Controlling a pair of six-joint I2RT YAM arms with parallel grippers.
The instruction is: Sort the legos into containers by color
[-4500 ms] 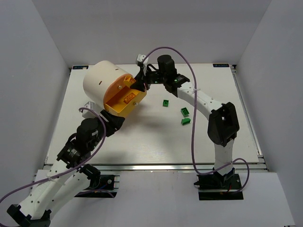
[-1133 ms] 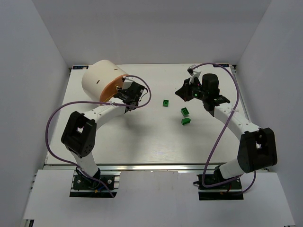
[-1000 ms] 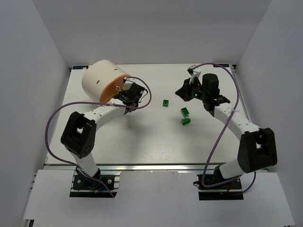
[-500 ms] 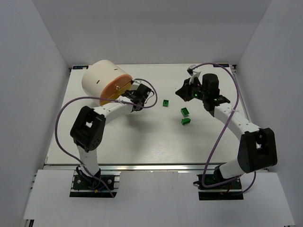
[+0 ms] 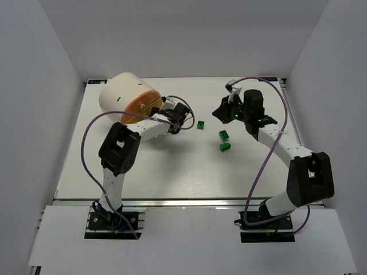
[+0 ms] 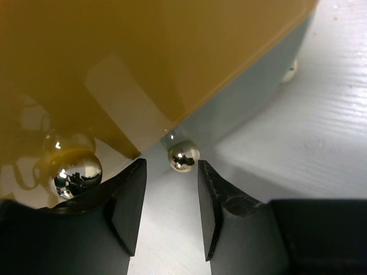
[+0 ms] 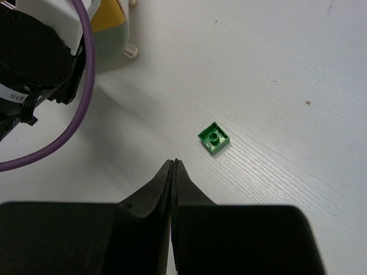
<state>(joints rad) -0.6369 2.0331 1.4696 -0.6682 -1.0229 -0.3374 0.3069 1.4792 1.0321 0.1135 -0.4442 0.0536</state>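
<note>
Drum (image 5: 117,94), cream-white, lies on its side at the far left of the table (image 5: 172,172), with its orange drawer front (image 5: 139,106) facing right

Left gripper (image 5: 182,114) is just right of that face, and the left arm bends across in front of the drum
- Left wrist view: fingers (image 6: 129,200) parted, gripping nothing
- A small chrome knob (image 6: 183,156) shows in the gap just beyond the tips, where the orange front meets a grey drawer front (image 6: 246,97)
- A second chrome knob (image 6: 77,171) sits on the orange face, just above the left finger

Legos are on bare table right of centre
- Lone green lego (image 5: 200,125) lies just right of the left gripper, not touching it
- Middle green lego (image 5: 223,136) and nearest green lego (image 5: 225,147) lie close together further right

Right gripper (image 5: 221,113) hangs between the lone lego and the pair, on the far side
- Jaws clenched together, holding nothing
- Right wrist view: the lone lego lies just beyond the tips and to their right, clear of them

Purple cable (image 7: 80,114) and the black left wrist housing (image 7: 34,63) block most of the drum in that view
</note>
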